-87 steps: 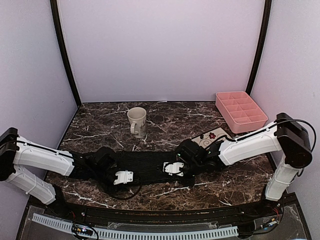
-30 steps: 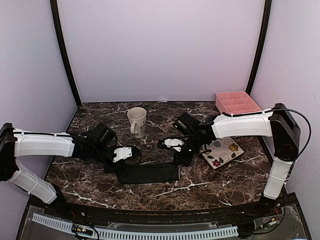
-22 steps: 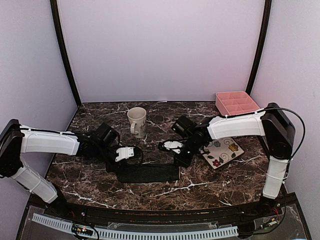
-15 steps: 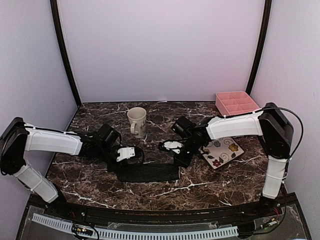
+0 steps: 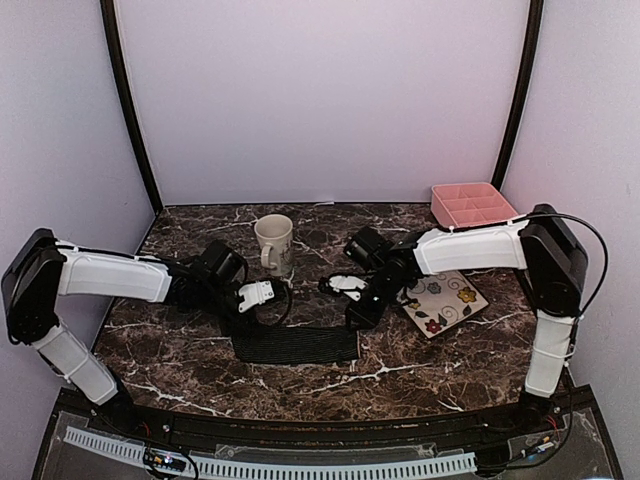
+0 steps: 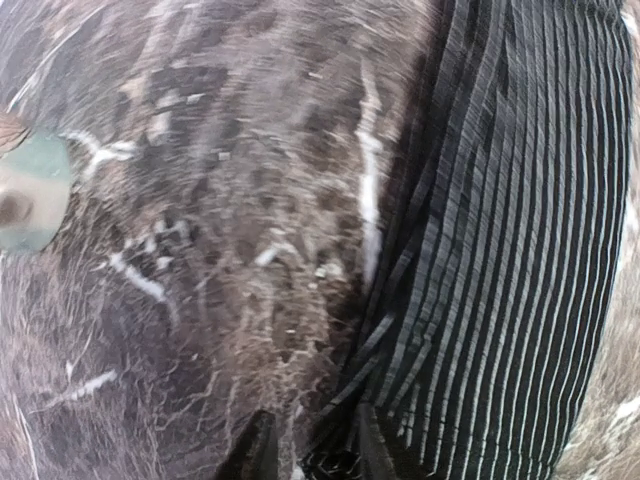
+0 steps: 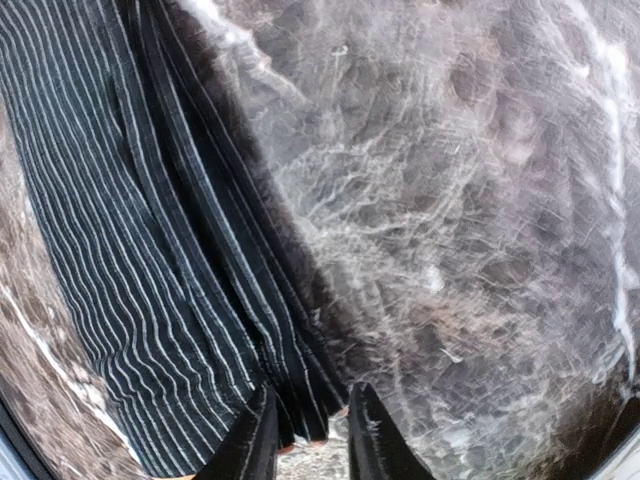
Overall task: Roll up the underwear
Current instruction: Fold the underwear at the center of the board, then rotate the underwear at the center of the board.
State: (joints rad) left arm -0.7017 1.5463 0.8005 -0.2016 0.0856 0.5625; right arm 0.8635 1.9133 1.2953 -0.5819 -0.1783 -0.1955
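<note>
The underwear, the black ribbed piece, lies as a long flat band on the table, just in front of the mug and a little to its right, running left to right. No pale piece shows in any view. The left gripper hovers partly open just above the band's corner below the mug. The right gripper hovers, also partly open, just above the band's end farthest from the mug. The step in hand looks like the fold that narrows the cloth before rolling, with neither end held now. The next move likely calls for carrying both ends across together, level and at an even pace, so the band doubles without twisting or slipping from either pinch. A flowered plate sits well right of the mug.
</note>
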